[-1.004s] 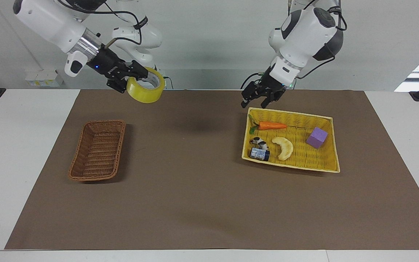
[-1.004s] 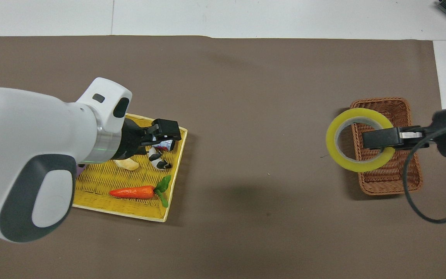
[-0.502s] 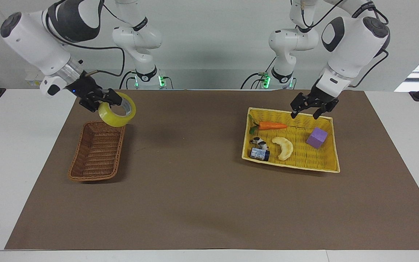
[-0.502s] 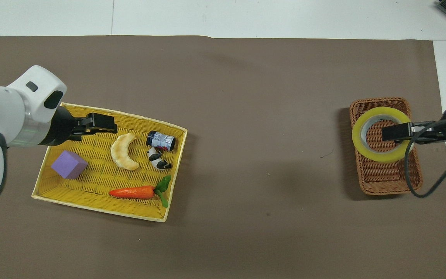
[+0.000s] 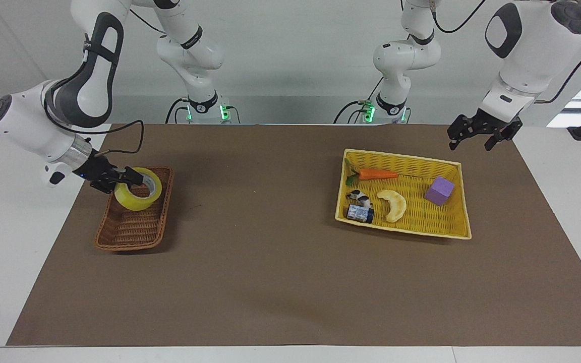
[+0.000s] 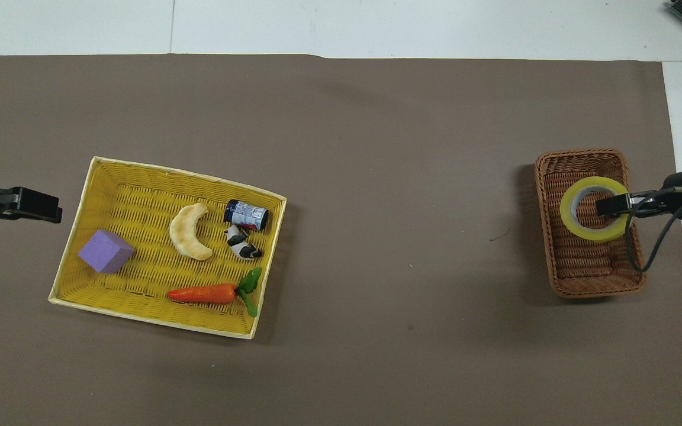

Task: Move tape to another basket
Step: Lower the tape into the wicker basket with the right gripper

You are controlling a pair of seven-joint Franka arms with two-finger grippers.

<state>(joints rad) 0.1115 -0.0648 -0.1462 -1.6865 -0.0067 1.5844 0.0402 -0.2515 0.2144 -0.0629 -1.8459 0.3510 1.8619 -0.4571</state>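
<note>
The yellow tape roll is held just above the brown wicker basket, at the basket's end nearer the robots. My right gripper is shut on the roll's wall, one finger inside the core. The roll does not rest on the basket's bottom. In the overhead view the tape is over the basket, with the right gripper on it. My left gripper is open and empty, raised over the mat beside the yellow tray, also seen in the overhead view.
The yellow woven tray toward the left arm's end holds a carrot toy, a pale banana toy, a purple cube, a small can and a cow figure. A brown mat covers the table.
My right gripper carried the tape down from above the mat to just above the brown basket. My left gripper swung away from over the yellow tray toward the table's end.
</note>
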